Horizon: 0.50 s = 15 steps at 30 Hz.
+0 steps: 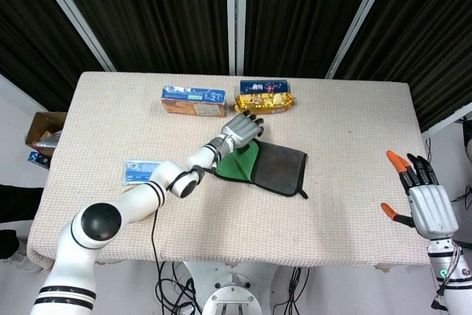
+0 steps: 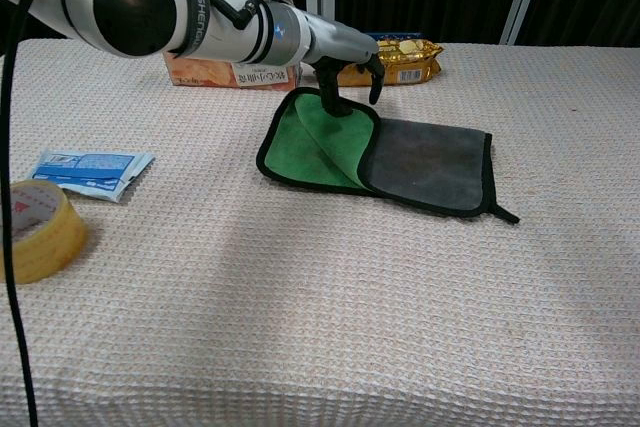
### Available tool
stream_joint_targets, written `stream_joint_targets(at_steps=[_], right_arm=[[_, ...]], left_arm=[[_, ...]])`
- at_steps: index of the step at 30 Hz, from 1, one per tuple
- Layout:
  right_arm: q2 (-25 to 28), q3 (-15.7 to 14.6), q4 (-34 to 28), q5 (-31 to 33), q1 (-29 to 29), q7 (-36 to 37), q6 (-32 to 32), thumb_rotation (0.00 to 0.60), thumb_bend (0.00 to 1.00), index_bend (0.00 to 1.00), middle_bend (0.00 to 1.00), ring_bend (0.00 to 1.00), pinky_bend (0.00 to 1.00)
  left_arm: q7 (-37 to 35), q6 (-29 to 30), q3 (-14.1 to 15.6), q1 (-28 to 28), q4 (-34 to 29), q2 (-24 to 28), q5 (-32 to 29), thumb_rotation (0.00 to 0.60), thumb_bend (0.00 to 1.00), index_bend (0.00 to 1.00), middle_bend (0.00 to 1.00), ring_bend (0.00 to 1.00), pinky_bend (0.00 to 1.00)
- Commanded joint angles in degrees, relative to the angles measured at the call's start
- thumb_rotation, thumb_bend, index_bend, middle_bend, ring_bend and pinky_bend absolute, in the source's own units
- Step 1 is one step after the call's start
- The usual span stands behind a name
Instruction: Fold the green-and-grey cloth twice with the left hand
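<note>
The green-and-grey cloth (image 1: 274, 167) (image 2: 430, 162) lies mid-table with black trim, green face showing on its left part and a grey flap laid over the right. My left hand (image 1: 242, 129) (image 2: 348, 69) reaches in from the left and hangs over the cloth's far green corner, fingers curved downward and apart; one fingertip (image 2: 341, 107) touches the green cloth near its far edge. Nothing is lifted in it. My right hand (image 1: 425, 202) stays beyond the table's right edge, fingers spread and empty; the chest view does not show it.
Behind the cloth stand a blue biscuit box (image 1: 193, 101) (image 2: 215, 71) and a gold snack pack (image 1: 264, 101) (image 2: 408, 51). A blue sachet (image 1: 141, 172) (image 2: 90, 172) and a yellow tape roll (image 2: 35, 232) lie at the left. A cardboard box (image 1: 44, 130) sits off the table's left.
</note>
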Motion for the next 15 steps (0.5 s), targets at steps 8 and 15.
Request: stream_joint_targets(at_steps=[8,15], right_arm=[[-0.7,0.0,1.0,0.6,0.2,0.8,-0.8,0.6,0.09,0.01,0.13,0.0,0.0],[-0.7,0.0,0.8,0.9,0.2,0.2,-1.2,0.6,0.09,0.01,0.13,0.0,0.0]], left_arm=[[0.1,0.4,1.7,-1.3,4.2,-2.8,-2.3,0.6,0.38,0.4,0.09,0.11,0.11],[0.6,2.4,2.1,-1.2,4.5,-3.2,-2.6,0.6,0.38,0.47,0.1,0.11,0.11]])
